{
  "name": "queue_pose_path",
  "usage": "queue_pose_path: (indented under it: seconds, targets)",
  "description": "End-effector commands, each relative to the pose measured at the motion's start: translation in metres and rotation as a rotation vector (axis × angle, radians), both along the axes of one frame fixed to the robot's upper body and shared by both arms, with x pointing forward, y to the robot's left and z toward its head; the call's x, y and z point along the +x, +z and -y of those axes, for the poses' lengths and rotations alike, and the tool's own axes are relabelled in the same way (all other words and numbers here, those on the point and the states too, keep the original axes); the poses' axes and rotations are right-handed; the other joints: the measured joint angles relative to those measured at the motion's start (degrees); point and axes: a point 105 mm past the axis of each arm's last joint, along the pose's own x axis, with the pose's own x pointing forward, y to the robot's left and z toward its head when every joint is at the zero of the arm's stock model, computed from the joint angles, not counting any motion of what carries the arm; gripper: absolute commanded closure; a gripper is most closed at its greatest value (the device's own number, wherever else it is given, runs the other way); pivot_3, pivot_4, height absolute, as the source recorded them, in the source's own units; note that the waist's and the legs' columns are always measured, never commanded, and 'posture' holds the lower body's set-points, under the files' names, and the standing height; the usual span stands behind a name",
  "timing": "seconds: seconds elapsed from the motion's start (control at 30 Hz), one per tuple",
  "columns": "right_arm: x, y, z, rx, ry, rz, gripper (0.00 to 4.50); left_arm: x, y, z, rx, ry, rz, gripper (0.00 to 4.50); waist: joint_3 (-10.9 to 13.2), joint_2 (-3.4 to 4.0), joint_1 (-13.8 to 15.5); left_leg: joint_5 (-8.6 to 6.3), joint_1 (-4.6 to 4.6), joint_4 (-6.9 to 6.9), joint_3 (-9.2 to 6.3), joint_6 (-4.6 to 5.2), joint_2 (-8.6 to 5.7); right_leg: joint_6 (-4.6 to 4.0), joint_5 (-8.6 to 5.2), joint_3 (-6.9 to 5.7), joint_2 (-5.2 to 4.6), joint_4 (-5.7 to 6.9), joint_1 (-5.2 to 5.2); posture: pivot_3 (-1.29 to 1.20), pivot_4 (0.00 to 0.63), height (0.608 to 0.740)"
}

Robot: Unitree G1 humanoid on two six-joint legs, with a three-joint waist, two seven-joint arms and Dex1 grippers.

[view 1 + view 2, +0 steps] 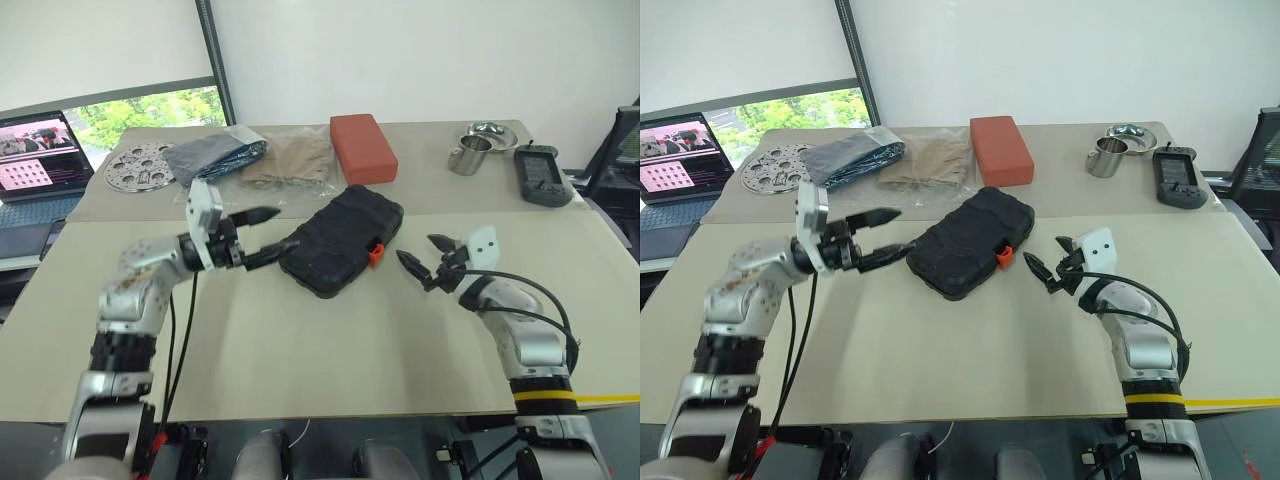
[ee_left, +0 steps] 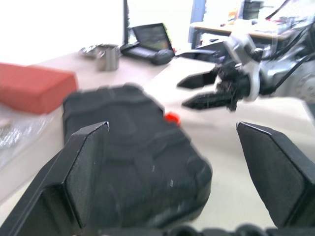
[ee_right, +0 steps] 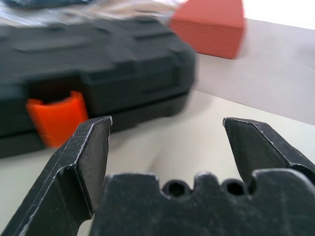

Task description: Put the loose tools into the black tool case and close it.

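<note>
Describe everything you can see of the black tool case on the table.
The black tool case is a flat clamshell of moulded, ribbed plastic with rounded corners. It is shut, with a small orange latch on the edge facing the right gripper. It lies flat and askew on the beige table, between two open grippers; neither touches it.

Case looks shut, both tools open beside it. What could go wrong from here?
1. The case lies closed with no loose tools visible on the table, so whether they are inside cannot be checked.
2. The orange latch faces the right tool; whether it is fully snapped is unclear, so a lift might spill the case open.
3. The left tool is close to the case's end; a nudge could slide it toward the red block.
</note>
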Motion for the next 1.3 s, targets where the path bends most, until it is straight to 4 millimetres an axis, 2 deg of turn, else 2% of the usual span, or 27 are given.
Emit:
queue_pose_path:
  seconds: [0.03, 0.13, 0.27, 0.4, 0.5, 0.67, 0.8, 0.83, 0.9, 1.1, 1.13, 1.3]
  targets:
    - [-0.006, 0.013, -0.015, -0.021, 0.093, 0.024, 0.29, 0.024, 0.005, 0.018, 0.041, 0.047, 0.068, 0.04, 0.00, 0.00, 0.09, -0.09, 0.00, 0.01, 0.00, 0.15, -0.03, 0.00, 0.00, 0.00, 0.00, 0.00, 0.01, 0.00, 0.150, 0.740]
    - [-0.006, -0.002, -0.025, -0.117, 0.154, -0.028, 0.29, 0.049, -0.006, 0.045, 0.072, 0.108, 0.079, 0.04, 0.00, 0.00, 0.05, -0.15, 0.00, 0.02, 0.01, 0.25, -0.06, 0.00, 0.00, 0.02, 0.00, -0.06, 0.02, 0.00, 0.150, 0.740]
    - [0.001, -0.014, -0.028, -0.189, 0.178, -0.076, 0.29, 0.062, -0.023, 0.082, 0.114, 0.108, 0.056, 0.04, 0.03, -0.03, -0.07, -0.11, -0.12, 0.04, 0.02, 0.19, -0.08, 0.00, 0.00, 0.04, 0.01, -0.16, -0.08, 0.00, 0.150, 0.740]
    - [0.010, -0.012, -0.027, -0.178, 0.196, -0.091, 0.29, 0.069, -0.040, 0.094, 0.166, 0.138, 0.036, 0.04, 0.06, -0.02, -0.39, 0.08, -0.18, 0.01, 0.06, -0.11, -0.04, 0.00, 0.00, 0.17, 0.12, -0.37, -0.13, 0.00, 0.150, 0.740]
    - [0.013, -0.011, -0.029, -0.172, 0.259, -0.113, 0.29, 0.073, -0.060, 0.093, 0.241, 0.183, -0.007, 0.81, 0.07, -0.01, -0.22, 0.12, -0.17, -0.02, 0.02, -0.19, -0.02, -0.01, 0.00, 0.34, 0.29, -0.46, -0.15, 0.00, 0.150, 0.740]
    - [0.016, -0.011, -0.032, -0.177, 0.323, -0.134, 0.29, 0.078, -0.074, 0.087, 0.270, 0.253, -0.047, 2.64, 0.06, 0.02, -0.01, 0.11, -0.17, 0.02, 0.04, -0.19, -0.04, 0.00, 0.00, 0.39, 0.26, -0.46, -0.13, 0.00, 0.150, 0.740]
    - [0.025, -0.009, -0.034, -0.189, 0.329, -0.124, 0.29, 0.074, -0.084, 0.090, 0.294, 0.237, -0.060, 4.11, 0.04, 0.04, -0.11, 0.11, -0.04, 0.03, 0.03, -0.19, -0.04, 0.00, 0.00, 0.39, 0.26, -0.39, -0.02, 0.00, 0.150, 0.740]
    - [0.026, -0.009, -0.035, -0.193, 0.336, -0.123, 0.54, 0.073, -0.085, 0.091, 0.295, 0.231, -0.062, 4.47, 0.04, 0.04, -0.10, 0.11, -0.01, 0.04, 0.03, -0.19, -0.04, 0.00, 0.00, 0.39, 0.26, -0.36, -0.01, 0.00, 0.150, 0.740]
    - [0.027, -0.009, -0.035, -0.197, 0.340, -0.120, 1.05, 0.072, -0.086, 0.092, 0.299, 0.225, -0.061, 4.50, 0.03, 0.05, -0.10, 0.11, 0.01, 0.04, 0.03, -0.19, -0.03, 0.00, 0.00, 0.39, 0.27, -0.35, 0.01, 0.00, 0.150, 0.740]
    - [0.025, -0.011, -0.041, -0.207, 0.367, -0.116, 3.09, 0.069, -0.087, 0.095, 0.294, 0.215, -0.054, 4.50, 0.02, 0.07, -0.07, 0.11, 0.00, 0.04, 0.05, -0.20, -0.04, 0.00, 0.00, 0.39, 0.26, -0.36, 0.01, 0.00, 0.150, 0.740]
    - [0.024, -0.012, -0.042, -0.208, 0.369, -0.113, 3.30, 0.068, -0.086, 0.098, 0.293, 0.202, -0.050, 4.50, 0.02, 0.07, -0.07, 0.11, 0.00, 0.04, 0.04, -0.20, -0.04, -0.01, 0.00, 0.39, 0.26, -0.35, 0.02, 0.00, 0.150, 0.740]
    - [0.022, -0.008, -0.041, -0.208, 0.367, -0.090, 3.30, 0.065, -0.089, 0.101, 0.305, 0.183, -0.046, 4.50, 0.02, 0.08, -0.06, 0.11, 0.01, 0.04, 0.05, -0.20, -0.03, -0.01, 0.00, 0.39, 0.26, -0.37, 0.03, 0.00, 0.150, 0.740]
